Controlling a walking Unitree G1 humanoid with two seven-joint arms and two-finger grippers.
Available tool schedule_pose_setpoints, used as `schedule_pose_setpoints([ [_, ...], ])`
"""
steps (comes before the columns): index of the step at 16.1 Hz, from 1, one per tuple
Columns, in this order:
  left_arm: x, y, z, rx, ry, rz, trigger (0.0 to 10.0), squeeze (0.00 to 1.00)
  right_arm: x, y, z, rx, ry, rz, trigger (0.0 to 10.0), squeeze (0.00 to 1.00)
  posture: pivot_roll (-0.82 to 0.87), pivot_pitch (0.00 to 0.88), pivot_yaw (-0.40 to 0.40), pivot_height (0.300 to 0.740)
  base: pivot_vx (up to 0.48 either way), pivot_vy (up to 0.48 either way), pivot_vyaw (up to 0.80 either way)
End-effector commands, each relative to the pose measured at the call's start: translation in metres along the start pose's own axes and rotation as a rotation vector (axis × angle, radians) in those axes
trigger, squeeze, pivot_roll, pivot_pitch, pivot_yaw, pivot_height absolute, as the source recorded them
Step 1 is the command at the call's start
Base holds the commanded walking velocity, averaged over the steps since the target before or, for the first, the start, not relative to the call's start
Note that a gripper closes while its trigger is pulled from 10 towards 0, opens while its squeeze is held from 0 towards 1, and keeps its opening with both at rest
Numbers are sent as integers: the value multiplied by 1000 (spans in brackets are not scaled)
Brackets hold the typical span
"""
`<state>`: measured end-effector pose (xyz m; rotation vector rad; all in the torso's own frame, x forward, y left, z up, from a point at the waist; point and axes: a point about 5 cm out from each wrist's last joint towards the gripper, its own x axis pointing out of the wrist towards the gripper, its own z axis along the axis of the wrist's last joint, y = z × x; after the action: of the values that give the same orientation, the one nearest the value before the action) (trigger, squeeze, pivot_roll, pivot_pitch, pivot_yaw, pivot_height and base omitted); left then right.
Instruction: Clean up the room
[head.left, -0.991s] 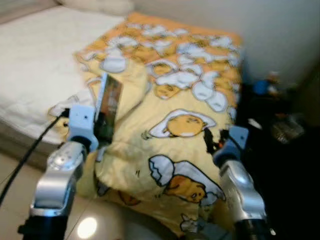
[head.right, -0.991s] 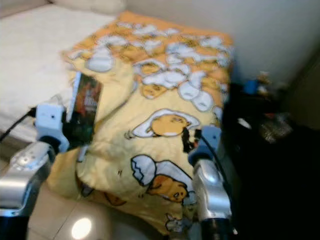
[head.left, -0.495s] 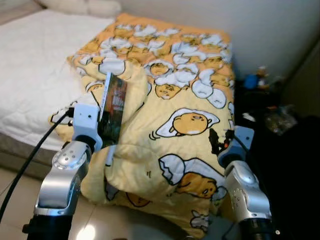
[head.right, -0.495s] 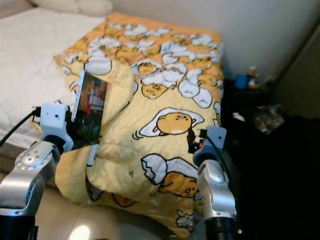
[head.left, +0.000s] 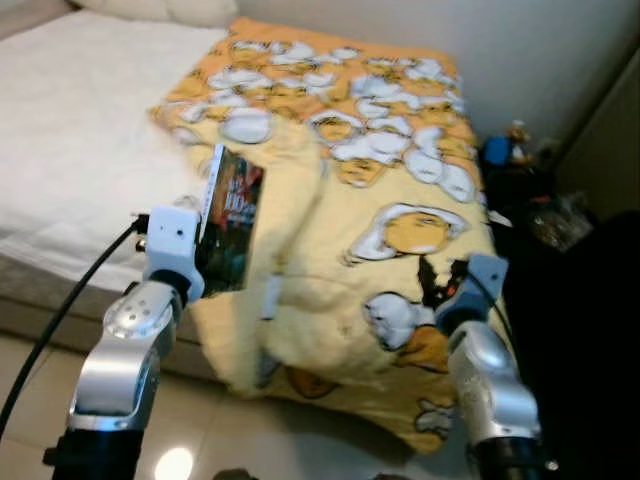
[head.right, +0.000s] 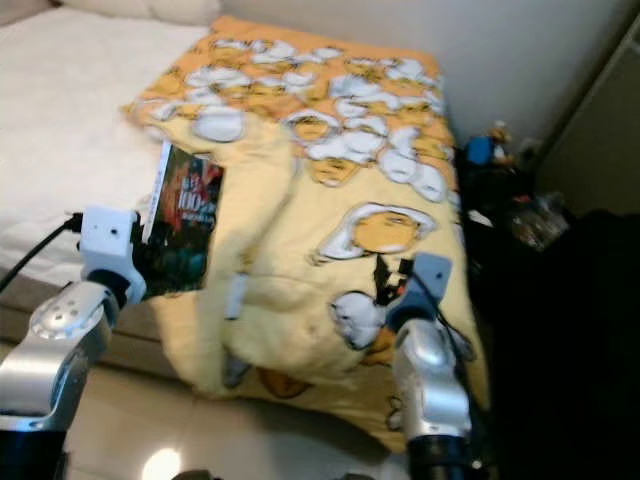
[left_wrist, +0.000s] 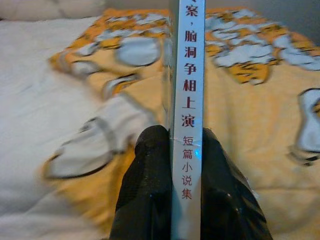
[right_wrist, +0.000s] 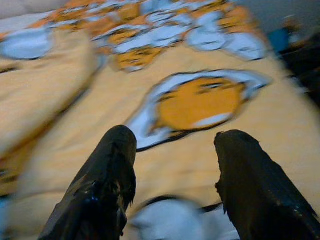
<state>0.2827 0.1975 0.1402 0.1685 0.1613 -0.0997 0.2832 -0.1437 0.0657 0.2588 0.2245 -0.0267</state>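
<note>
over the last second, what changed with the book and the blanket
Mostly the camera shifted: the whole view moved as the robot did. The left gripper stays shut on the book, held upright over the bed's near edge. The right gripper stays open above the yellow blanket. The blanket's near edge looks more bunched, though blur makes that uncertain.

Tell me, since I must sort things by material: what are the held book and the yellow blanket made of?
The book looks like paper with a glossy cover: its spine shines between the left gripper fingers. The blanket seems soft printed fabric, matte, lying in folds.
</note>
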Motion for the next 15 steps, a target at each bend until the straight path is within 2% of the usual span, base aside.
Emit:
schedule_pose_setpoints([
  [1,2,-2,13,10,-52,-3,10000,0,2,-3,5,-3,-8,-7,10000,0,3,0,-48,740,0,390,0],
  [5,2,-3,13,7,-57,-10,10000,0,2,-4,5,2,-1,-6,10000,0,3,0,-49,740,0,383,0],
  [10,2,-3,13,5,-57,-7,10000,0,2,-4,6,-2,-4,-5,10000,0,3,0,-49,740,0,384,-748],
  [15,2,-2,13,6,-58,-7,10000,0,2,-3,7,-19,-15,-7,10000,0,3,0,-50,740,0,407,0],
])
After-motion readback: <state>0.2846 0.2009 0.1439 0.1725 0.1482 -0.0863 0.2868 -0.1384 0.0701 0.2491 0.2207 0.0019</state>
